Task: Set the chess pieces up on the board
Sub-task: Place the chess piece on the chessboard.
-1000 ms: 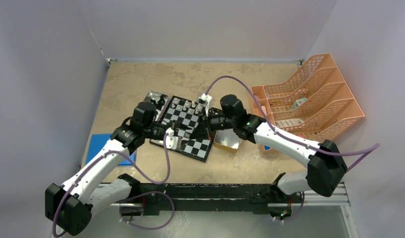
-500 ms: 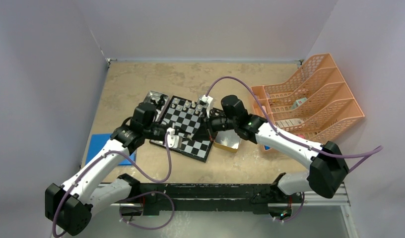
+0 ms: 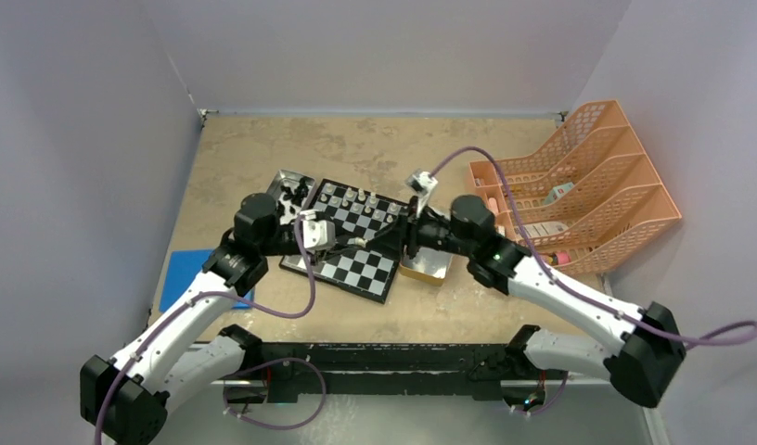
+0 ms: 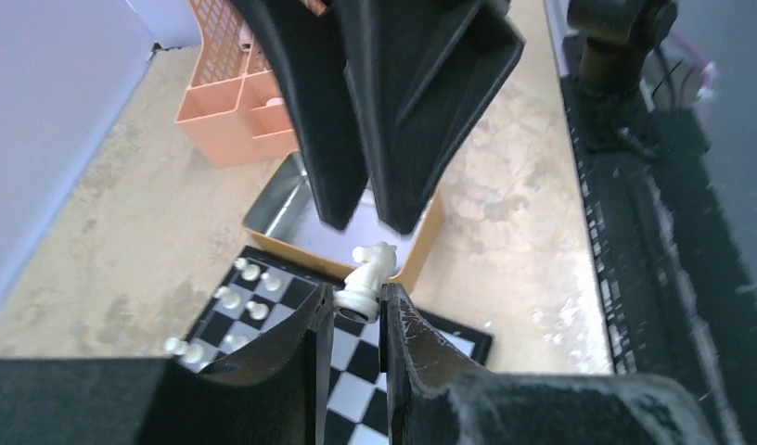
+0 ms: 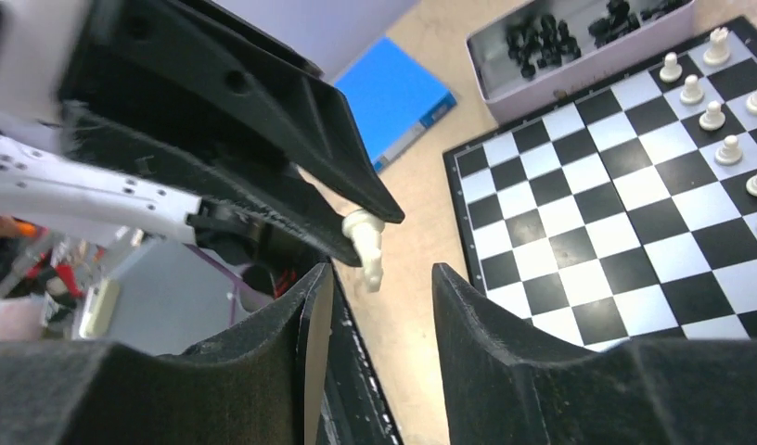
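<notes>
The sandy table took up most of the space, with an orange file rack at its far right and a flat blue pad near the left edge. The chessboard lay skewed in the middle. A metal tray holding the black pieces sat against its far left corner, and an orange-sided tin sat against its right side. White pawns stood along the board's far rows.

Both arms reached in over the board from opposite sides and met tip to tip above it. The left gripper had its fingers pressed in on the base of a white knight, so the piece was held in the air, well clear of the squares, with its head poking out past the fingertips. The right gripper faced it with its fingers spread. From its own wrist camera the knight hung in the gap just beyond those two tips, nearer one finger than the other and touching neither. From the left wrist camera the knight's head sat just under the parted right fingers, over the edge of the tin.
</notes>
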`<state>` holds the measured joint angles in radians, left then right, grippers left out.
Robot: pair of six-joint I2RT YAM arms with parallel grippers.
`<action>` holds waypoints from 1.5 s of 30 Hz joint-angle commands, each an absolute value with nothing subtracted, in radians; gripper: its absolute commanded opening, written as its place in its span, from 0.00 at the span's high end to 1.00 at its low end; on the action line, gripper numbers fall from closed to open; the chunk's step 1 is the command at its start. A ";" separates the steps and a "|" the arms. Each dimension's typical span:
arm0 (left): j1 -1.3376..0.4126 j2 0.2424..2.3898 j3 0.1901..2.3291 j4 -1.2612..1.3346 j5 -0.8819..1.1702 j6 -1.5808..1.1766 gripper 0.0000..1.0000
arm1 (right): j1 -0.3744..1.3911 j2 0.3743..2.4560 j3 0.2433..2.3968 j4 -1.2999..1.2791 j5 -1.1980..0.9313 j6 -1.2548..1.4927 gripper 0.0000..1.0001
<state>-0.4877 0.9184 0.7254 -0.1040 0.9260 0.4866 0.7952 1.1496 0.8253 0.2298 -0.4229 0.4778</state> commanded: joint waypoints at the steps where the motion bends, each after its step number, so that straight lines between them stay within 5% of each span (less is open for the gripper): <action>1: -0.494 0.862 0.593 0.274 0.889 -0.022 0.94 | 0.792 0.990 0.677 0.550 -0.280 0.633 0.56; 8: -0.494 0.830 0.500 0.450 0.779 -0.306 0.94 | 0.792 0.908 0.540 0.751 -0.234 0.731 0.70; 16: -0.494 0.842 0.448 0.609 0.723 -0.457 0.97 | 0.792 0.988 0.573 0.777 -0.267 0.786 0.62; 26: -0.494 0.816 0.424 0.637 0.715 -0.468 0.97 | 0.793 1.044 0.562 0.857 -0.302 0.857 0.71; 39: -0.494 0.845 0.407 0.670 0.714 -0.474 0.98 | 0.795 1.104 0.552 0.924 -0.346 0.918 0.68; 45: -0.494 0.851 0.403 0.694 0.713 -0.479 0.98 | 0.795 1.133 0.554 0.960 -0.370 0.928 0.76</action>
<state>-0.4877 0.8490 0.4034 0.6231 0.7238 -0.4633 0.7937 1.1217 0.5415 0.8639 -0.3332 0.9104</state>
